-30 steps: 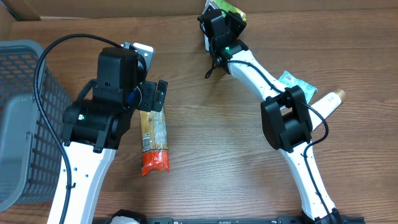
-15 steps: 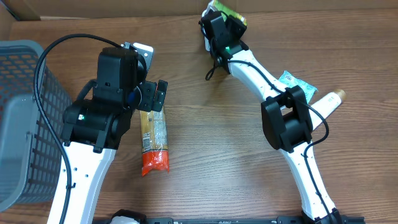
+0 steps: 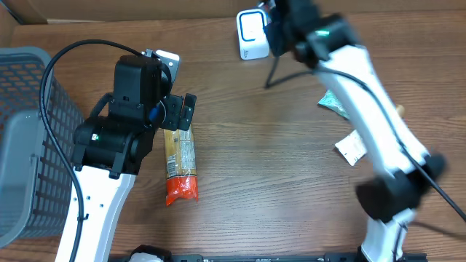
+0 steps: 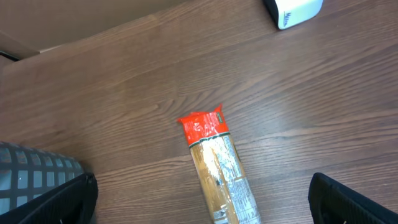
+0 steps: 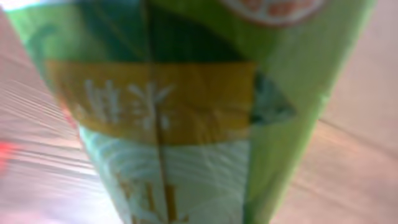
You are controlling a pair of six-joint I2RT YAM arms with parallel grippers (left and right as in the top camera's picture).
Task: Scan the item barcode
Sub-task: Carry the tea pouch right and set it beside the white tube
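Nearest the robot's base, the long clear cellophane pack of spaghetti with a red end (image 3: 180,164) lies flat on the wooden table, beside the grey plastic mesh basket (image 3: 29,145). The left gripper (image 4: 199,205) hangs over the spaghetti with its fingers spread wide on either side, touching nothing, exactly as it hung a second ago. Further out on the right lie a small teal-green sachet (image 3: 333,102) and a small white sachet (image 3: 351,148), near each other. At the far edge sits the small white box-shaped barcode scanner (image 3: 251,29), and this is where things have changed. A second ago the right wrist sat directly over it and hid most of it. Now the whole right arm has swung outward, blurred with motion, and the scanner stands uncovered with the right gripper (image 3: 282,18) just beside it. That gripper's fingers are pressed together on the task's item, a glossy green plastic pouch (image 5: 186,112) with a yellow band, which fills the wrist view. No barcode shows on the face seen there. The pouch has probably just been passed over the scanner or is being turned for another try, but nothing shows whether a read registered.
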